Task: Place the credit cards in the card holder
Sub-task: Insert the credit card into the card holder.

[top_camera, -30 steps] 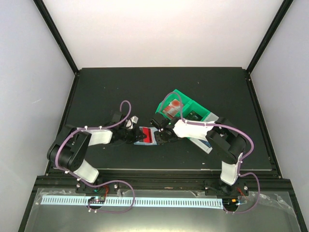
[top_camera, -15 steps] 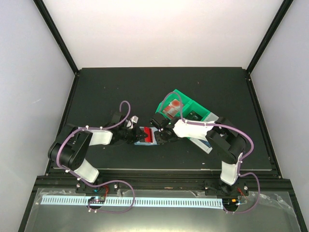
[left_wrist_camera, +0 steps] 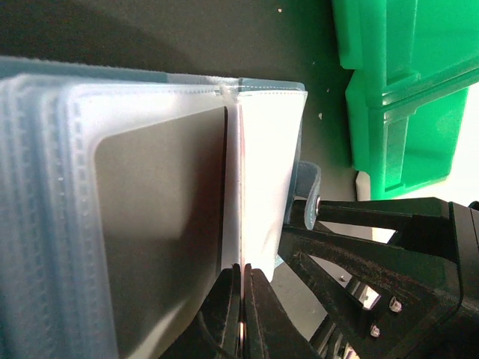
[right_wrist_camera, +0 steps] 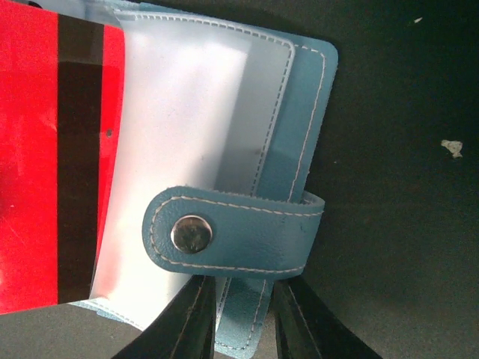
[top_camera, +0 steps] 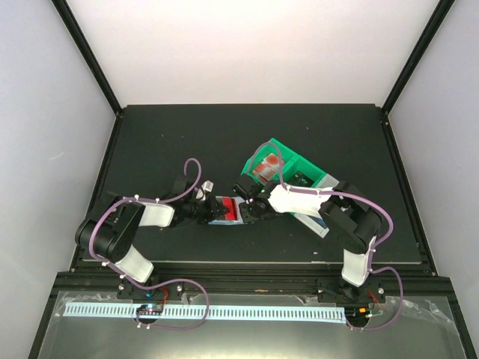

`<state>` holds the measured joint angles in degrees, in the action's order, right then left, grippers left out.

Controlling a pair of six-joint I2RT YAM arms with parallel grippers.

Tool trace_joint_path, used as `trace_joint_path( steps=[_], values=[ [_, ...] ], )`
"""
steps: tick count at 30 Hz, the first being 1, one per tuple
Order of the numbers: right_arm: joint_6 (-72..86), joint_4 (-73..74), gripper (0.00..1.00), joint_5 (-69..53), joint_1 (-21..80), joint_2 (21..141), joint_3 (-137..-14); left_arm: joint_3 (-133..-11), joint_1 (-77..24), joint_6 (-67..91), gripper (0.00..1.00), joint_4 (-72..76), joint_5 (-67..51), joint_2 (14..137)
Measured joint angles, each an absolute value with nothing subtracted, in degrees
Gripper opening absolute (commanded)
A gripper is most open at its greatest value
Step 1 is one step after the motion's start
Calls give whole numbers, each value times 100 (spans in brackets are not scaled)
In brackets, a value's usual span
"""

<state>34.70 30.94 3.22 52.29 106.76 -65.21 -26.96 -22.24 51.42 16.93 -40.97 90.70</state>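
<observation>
The blue-teal card holder [top_camera: 227, 217] lies open on the dark table between my two grippers. In the right wrist view its cover [right_wrist_camera: 299, 134] and clasp tab [right_wrist_camera: 239, 233] show, with a red card with a black stripe [right_wrist_camera: 45, 164] at its clear pockets [right_wrist_camera: 179, 134]. My left gripper [top_camera: 210, 212] is shut on that card's thin edge [left_wrist_camera: 241, 247], seen edge-on beside the pockets [left_wrist_camera: 150, 224]. My right gripper [top_camera: 249, 210] grips the holder's cover edge just below the tab, its gripper [right_wrist_camera: 236, 329] narrowly closed around it.
A green bin [top_camera: 288, 170] with more cards stands just behind the right gripper; it also shows in the left wrist view [left_wrist_camera: 404, 90]. A white bin [top_camera: 313, 221] lies under the right forearm. The table's front edge is close in front of both forearms.
My left arm has shifted slightly to the right, toward the holder, with the red card. The right arm and the holder have stayed put.
</observation>
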Motion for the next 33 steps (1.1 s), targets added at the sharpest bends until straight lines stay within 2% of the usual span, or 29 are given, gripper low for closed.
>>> trace_joint_path(
  steps=[19, 33],
  values=[
    [3470, 3039, 24, 314, 5231, 10700, -6541, -2480, -2263, 5271, 2, 1297, -3450, 8521],
    [3470, 3039, 24, 311, 5231, 10711, -6552, -2383, -2272, 5686, 1, 2233, -3800, 9102]
  ],
)
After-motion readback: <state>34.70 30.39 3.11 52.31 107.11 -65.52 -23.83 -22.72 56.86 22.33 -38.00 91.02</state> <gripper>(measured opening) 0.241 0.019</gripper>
